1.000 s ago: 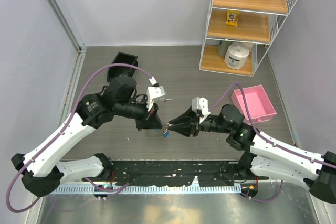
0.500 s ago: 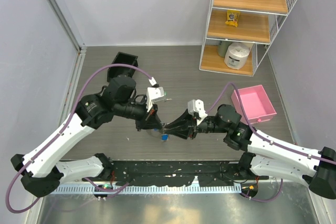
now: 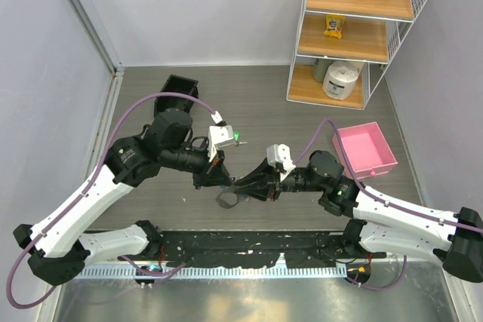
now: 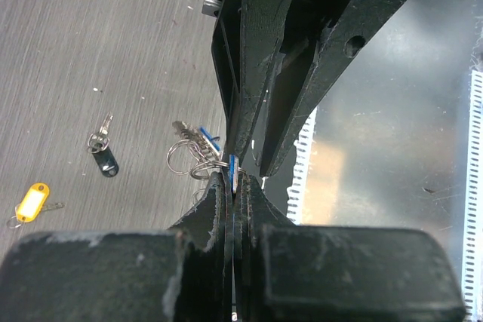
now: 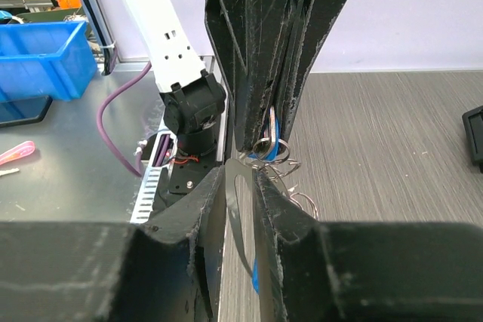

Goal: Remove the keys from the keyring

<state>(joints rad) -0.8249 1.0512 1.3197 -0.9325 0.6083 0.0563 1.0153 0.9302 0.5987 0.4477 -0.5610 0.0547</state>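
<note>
Mid-removal, I reckon: left gripper (image 4: 238, 177) clamps the blue-headed key (image 4: 232, 162), right gripper (image 5: 241, 167) is part open at the keyring (image 4: 187, 160), both held well left of the pink tray (image 3: 366, 148). Next it needs the key worked around the coil and off.

Left end effector (image 4: 234, 179) & right end effector (image 5: 241, 171): both black. Key (image 4: 232, 165) at left end effector's tips: blue head. Rings (image 4: 183, 160) just beside those tips: silver. Farther out that side: black tag (image 4: 106, 161), yellow tag (image 4: 32, 200) w/ white label. Desk (image 4: 90, 50): grey, fine wood-grain streaks. Tray (image 3: 375, 162) well right of right end effector: pink. Cables (image 3: 143, 107): purple.
</note>
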